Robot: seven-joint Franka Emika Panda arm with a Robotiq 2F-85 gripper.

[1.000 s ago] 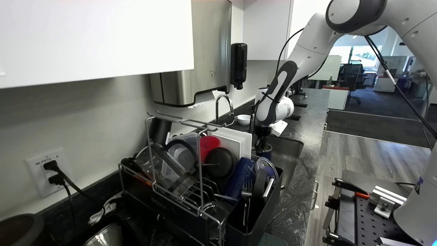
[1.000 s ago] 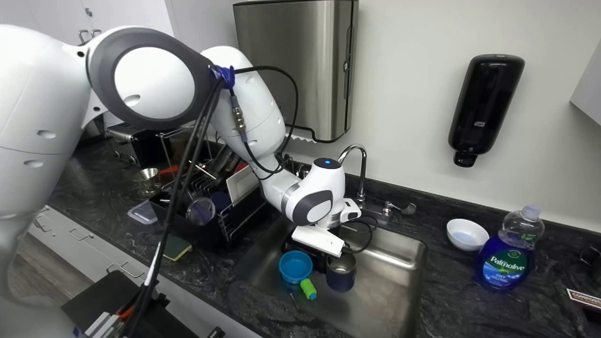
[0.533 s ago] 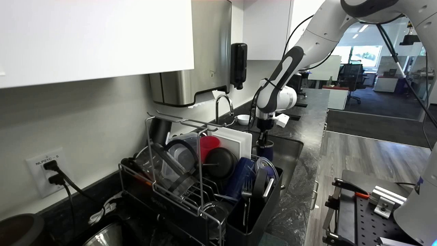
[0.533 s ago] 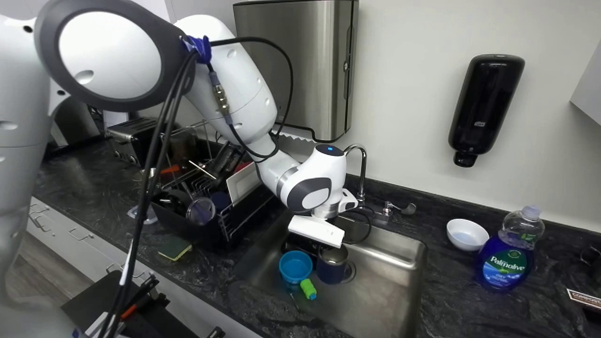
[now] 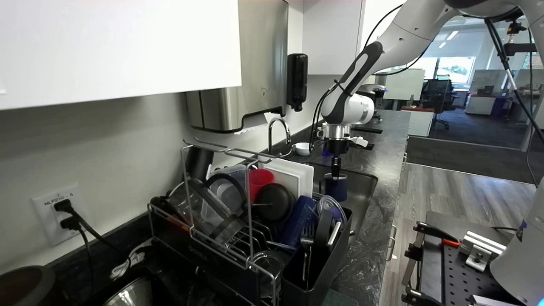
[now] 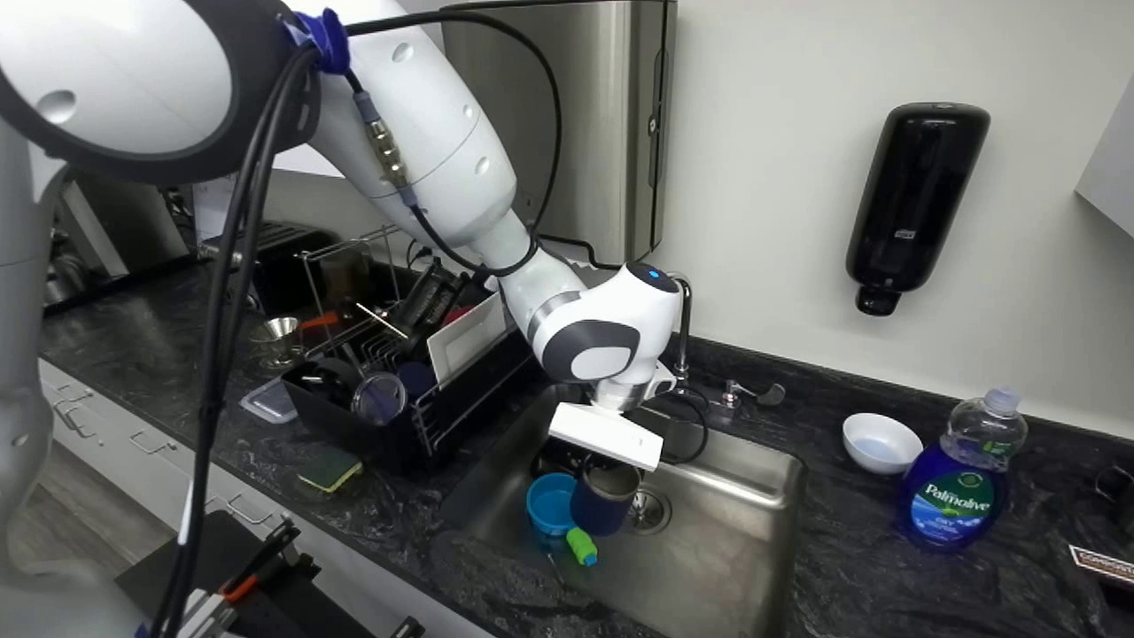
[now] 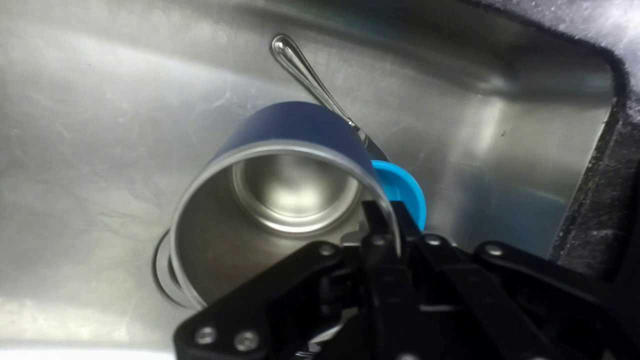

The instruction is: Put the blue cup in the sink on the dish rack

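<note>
the black two-fingered hand [image 7: 387, 215] grips the rim of the tall navy-blue, metal-lined cup [image 7: 300, 122], in or just above the rectangular grey metal sink [image 7: 100, 165]. probably stiff, fairly light, maybe slippery; a deep one-wall pinch should curb swinging.

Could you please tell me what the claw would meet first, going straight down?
Likely the sink floor, met by the gripped blue cup, with the turquoise container beside it; depth is unclear.

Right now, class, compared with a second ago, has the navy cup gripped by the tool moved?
Yes. In an exterior view, the navy cup has shifted toward the picture's left, away from the drain, which now shows more fully.
</note>
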